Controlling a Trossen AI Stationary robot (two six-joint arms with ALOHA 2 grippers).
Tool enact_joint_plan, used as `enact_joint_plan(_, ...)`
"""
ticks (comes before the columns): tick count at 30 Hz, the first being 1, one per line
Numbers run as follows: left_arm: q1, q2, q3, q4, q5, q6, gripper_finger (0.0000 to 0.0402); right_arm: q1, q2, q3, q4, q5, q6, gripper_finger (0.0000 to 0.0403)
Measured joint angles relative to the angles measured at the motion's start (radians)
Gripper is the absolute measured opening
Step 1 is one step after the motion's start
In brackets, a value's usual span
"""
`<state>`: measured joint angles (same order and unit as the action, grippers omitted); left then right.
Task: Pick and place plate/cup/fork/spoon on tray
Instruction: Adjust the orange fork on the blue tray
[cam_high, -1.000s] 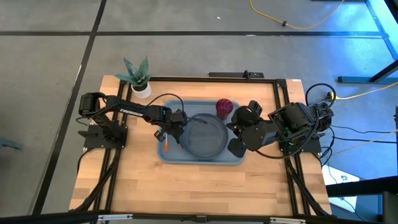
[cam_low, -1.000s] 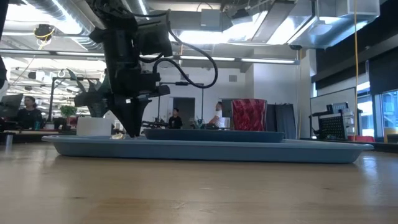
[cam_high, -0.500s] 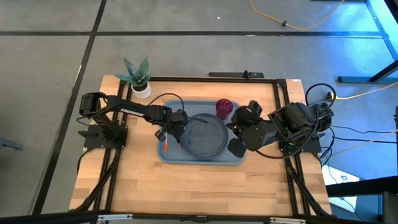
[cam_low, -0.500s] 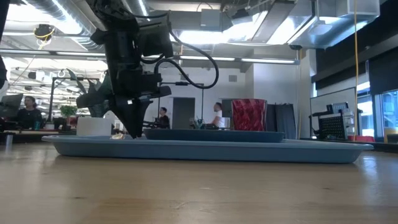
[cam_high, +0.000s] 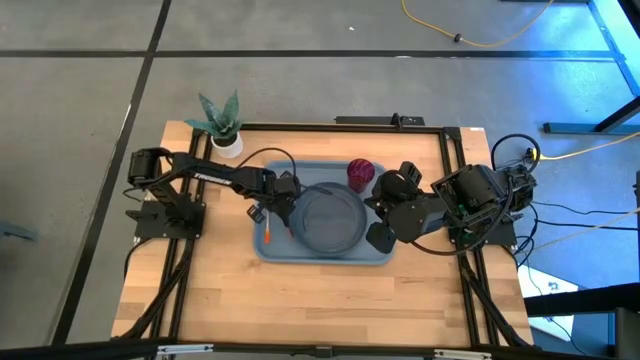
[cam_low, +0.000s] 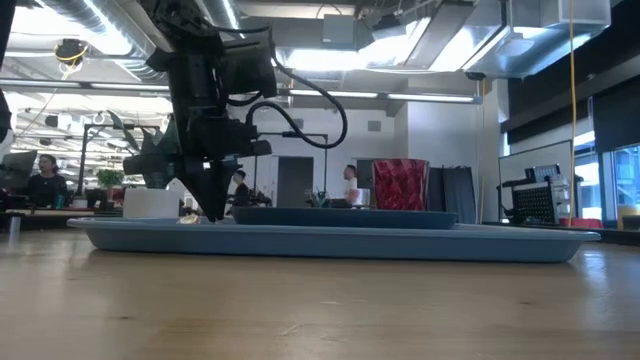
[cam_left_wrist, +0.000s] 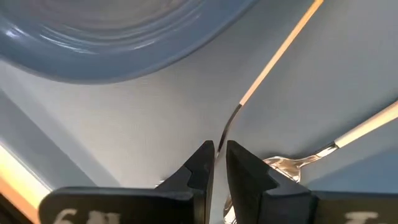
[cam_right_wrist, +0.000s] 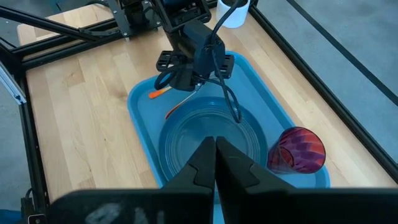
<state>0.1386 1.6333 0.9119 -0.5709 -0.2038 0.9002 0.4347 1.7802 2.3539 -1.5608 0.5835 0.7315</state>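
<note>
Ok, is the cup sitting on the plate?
No: in the right wrist view the cup stands on the tray beside the plate, outside its rim.

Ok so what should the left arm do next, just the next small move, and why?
Probably open the left gripper and let go. Its fingers pinch the thin metal neck of an orange-handled utensil, fork or spoon I cannot tell, which seems to lie on the tray already, beside the plate. The right gripper waits shut above the plate.
</note>
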Motion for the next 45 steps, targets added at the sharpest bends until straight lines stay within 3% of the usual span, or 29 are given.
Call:
enact_joint_plan(12,0.027,0.0,0.0,-0.021,0.093,-0.027,0.0035,0.0,0.0,0.0,0.0,0.0,0.0,0.0008)
enact_joint_plan(22,0.023,0.069,0.005,-0.014,0.081,-0.016,0.002,0.0,0.0,0.0,0.0,0.0,-0.001,0.0008)
enact_joint_plan(31,-0.03,0.072,0.0,0.024,-0.028,0.009,0.0004,0.0,0.0,0.0,0.0,0.0,-0.003,0.0008)
enact_joint_plan(45,-0.1,0.054,0.0,0.122,0.006,0.208,0.0002,0.0,0.0,0.0,0.0,-0.001,-0.002,0.0008)
